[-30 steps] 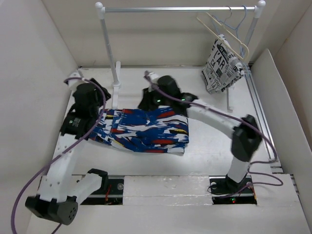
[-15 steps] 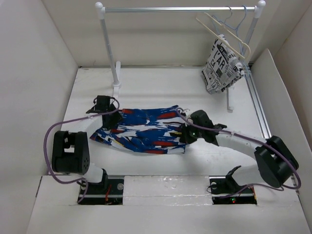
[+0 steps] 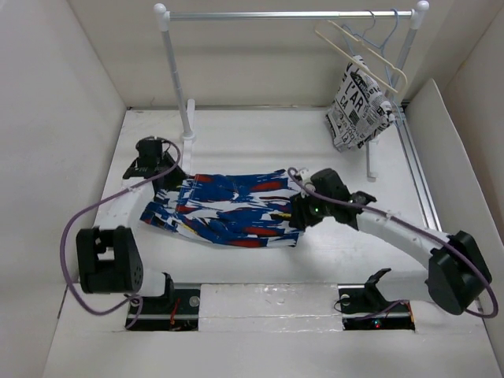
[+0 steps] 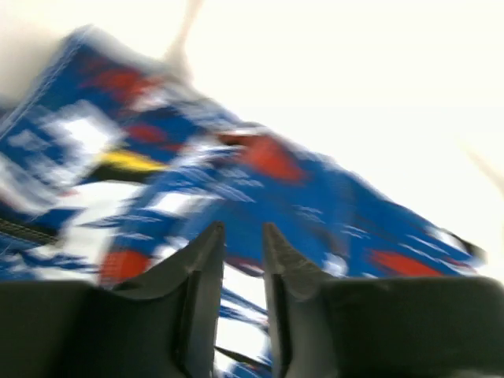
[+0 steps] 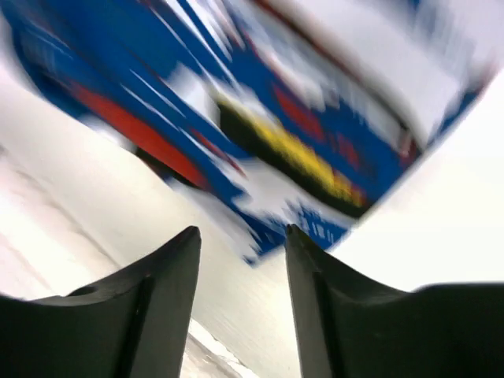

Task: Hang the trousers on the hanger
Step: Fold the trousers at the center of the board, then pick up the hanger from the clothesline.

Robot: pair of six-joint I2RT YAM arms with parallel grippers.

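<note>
My left gripper sits at the left end of the trousers, just above the cloth. Its jaws are drawn close, with a thin slit between them and nothing in it. The trousers lie flat and folded on the table, mid-floor. My right gripper hovers at their right edge, jaws released and empty. Far right, the hanger hangs from the rail, beside a newsprint cloth.
</note>
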